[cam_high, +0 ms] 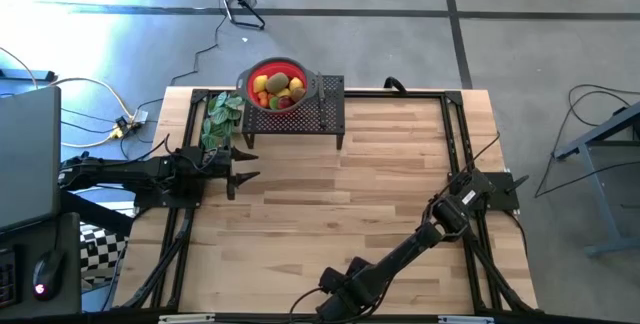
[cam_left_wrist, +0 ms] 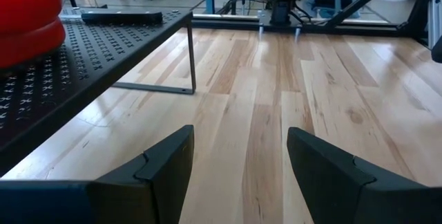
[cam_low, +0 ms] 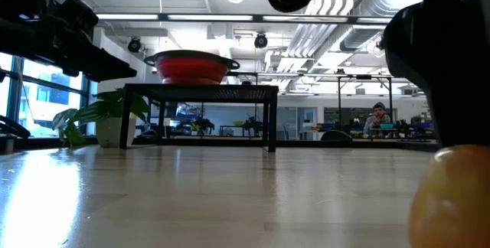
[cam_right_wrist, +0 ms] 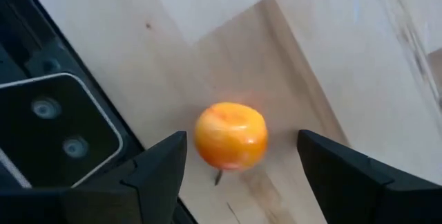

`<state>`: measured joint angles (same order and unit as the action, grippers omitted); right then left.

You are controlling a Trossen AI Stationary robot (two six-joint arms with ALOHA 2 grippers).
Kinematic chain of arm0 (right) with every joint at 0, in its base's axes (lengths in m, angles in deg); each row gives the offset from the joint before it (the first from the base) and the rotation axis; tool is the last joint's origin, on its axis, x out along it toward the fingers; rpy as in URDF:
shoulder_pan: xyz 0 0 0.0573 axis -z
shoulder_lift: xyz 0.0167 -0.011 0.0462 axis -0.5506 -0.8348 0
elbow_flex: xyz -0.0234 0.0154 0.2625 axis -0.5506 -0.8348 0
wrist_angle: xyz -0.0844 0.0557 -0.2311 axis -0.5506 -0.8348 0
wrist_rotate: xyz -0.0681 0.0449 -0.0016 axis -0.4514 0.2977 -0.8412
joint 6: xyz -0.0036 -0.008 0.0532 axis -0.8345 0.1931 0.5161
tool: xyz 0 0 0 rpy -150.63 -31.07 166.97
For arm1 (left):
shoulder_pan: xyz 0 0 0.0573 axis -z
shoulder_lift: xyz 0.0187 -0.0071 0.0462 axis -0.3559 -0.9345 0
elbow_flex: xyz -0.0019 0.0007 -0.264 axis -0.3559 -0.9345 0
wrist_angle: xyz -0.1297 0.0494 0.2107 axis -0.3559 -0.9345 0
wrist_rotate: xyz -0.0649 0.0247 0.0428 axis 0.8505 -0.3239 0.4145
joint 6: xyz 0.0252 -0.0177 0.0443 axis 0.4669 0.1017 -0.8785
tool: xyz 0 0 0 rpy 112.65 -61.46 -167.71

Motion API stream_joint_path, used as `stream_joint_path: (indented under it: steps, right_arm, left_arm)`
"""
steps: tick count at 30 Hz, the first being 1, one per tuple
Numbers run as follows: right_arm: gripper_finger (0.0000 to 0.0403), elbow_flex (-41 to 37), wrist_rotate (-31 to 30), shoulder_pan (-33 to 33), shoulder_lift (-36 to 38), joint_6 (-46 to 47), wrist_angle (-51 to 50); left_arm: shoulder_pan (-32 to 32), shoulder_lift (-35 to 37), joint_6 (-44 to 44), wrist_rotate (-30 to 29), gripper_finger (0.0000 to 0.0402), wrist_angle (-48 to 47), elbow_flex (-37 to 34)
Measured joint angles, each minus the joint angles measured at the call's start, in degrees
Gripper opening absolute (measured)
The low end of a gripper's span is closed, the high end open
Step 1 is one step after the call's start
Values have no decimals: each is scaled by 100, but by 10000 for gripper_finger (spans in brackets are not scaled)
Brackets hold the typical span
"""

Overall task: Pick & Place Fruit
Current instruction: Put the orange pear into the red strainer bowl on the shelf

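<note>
1. Only the right wrist view shows the orange toy fruit point(cam_right_wrist: 231, 135) clearly: it lies on the wooden table point(cam_high: 380, 184) between the spread fingers of the right gripper point(cam_right_wrist: 238, 169), which do not touch it. The fingers are released, nothing grasped.
2. The low view catches that same fruit as a blurred orange-yellow shape point(cam_low: 452, 198) at its near right edge; the high view hides it under the right arm, at the table's near edge.
3. The high view alone looks into the red bowl point(cam_high: 277, 68): it holds a heap of fruit point(cam_high: 276, 91), yellow, orange, red and a brownish piece. The low view sees only the bowl's red wall point(cam_low: 191, 67).
4. The bowl stands on a black perforated stand point(cam_high: 325, 114) at the far side of the table, with a green leafy bunch point(cam_high: 222, 119) just beside it.
5. The left gripper point(cam_high: 247, 163) waits near the stand's left end, fingers point(cam_left_wrist: 166, 165) apart and empty.
</note>
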<state>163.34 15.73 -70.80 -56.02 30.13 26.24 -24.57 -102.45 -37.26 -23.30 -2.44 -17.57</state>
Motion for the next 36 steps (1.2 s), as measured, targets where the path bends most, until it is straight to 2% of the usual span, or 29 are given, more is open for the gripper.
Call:
stream_joint_path:
  steps: [26,36]
  right_arm:
    - [269,-2,10,1,0,37,15]
    - [194,-2,21,5,-4,37,12]
  left_arm:
    - [0,-2,0,-7,228,-4,0]
    - [0,0,0,-5,228,-4,0]
